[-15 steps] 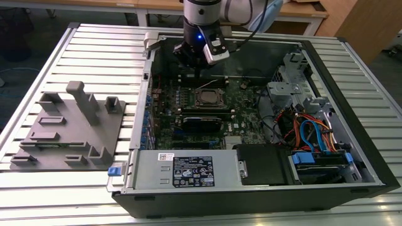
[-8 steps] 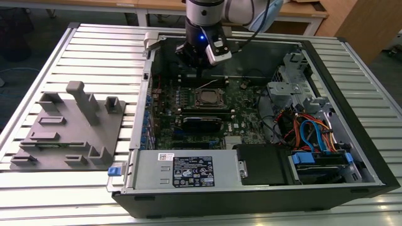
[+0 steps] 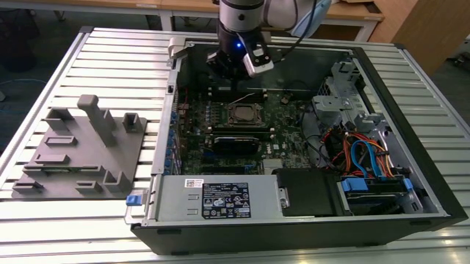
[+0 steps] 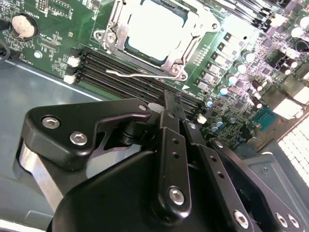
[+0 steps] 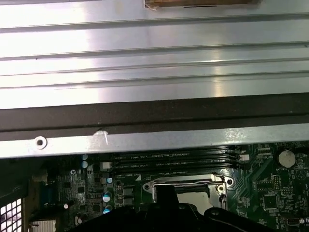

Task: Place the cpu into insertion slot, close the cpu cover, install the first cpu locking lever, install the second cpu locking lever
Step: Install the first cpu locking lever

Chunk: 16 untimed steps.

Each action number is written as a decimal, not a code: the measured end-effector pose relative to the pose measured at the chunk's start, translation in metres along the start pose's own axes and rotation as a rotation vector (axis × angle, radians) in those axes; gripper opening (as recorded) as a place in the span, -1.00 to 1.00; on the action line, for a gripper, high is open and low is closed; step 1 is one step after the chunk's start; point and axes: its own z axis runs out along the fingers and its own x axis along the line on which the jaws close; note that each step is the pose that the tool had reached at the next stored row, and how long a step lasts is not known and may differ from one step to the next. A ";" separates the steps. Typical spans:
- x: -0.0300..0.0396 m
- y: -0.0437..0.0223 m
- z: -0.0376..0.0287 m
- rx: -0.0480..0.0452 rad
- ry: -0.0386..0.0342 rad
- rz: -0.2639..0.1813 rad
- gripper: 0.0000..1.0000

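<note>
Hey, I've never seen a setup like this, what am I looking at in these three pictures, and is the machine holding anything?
It is a robot arm working inside an open computer case that lies on a slatted metal table. The exterior view comes from a camera off the arm; both wrist views come from cameras riding on it. Its black end effector hangs above the green circuit board, and I see nothing held in it. In the second wrist view the grey chip sits in its square socket, with a metal frame around it and a thin wire lever alongside. A grey moulded tray lies on the table at the exterior view's left.
</note>
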 end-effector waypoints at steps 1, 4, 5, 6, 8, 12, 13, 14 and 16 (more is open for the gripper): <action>-0.0008 0.0001 0.0002 -0.0001 0.0002 -0.001 -0.80; -0.0035 0.0002 0.0010 0.0001 0.0003 -0.001 -0.80; -0.0040 0.0002 0.0015 0.0000 0.0003 -0.001 -0.80; -0.0044 0.0002 0.0019 0.0001 0.0003 -0.002 -0.80; -0.0048 0.0003 0.0030 0.0001 0.0004 -0.003 -0.80; -0.0053 0.0004 0.0054 -0.0001 0.0013 -0.014 -0.80; -0.0054 0.0004 0.0059 -0.0001 0.0017 -0.018 -0.80; -0.0054 0.0003 0.0064 -0.0001 0.0022 -0.023 -0.80; -0.0058 0.0003 0.0072 -0.0001 0.0027 -0.027 -0.80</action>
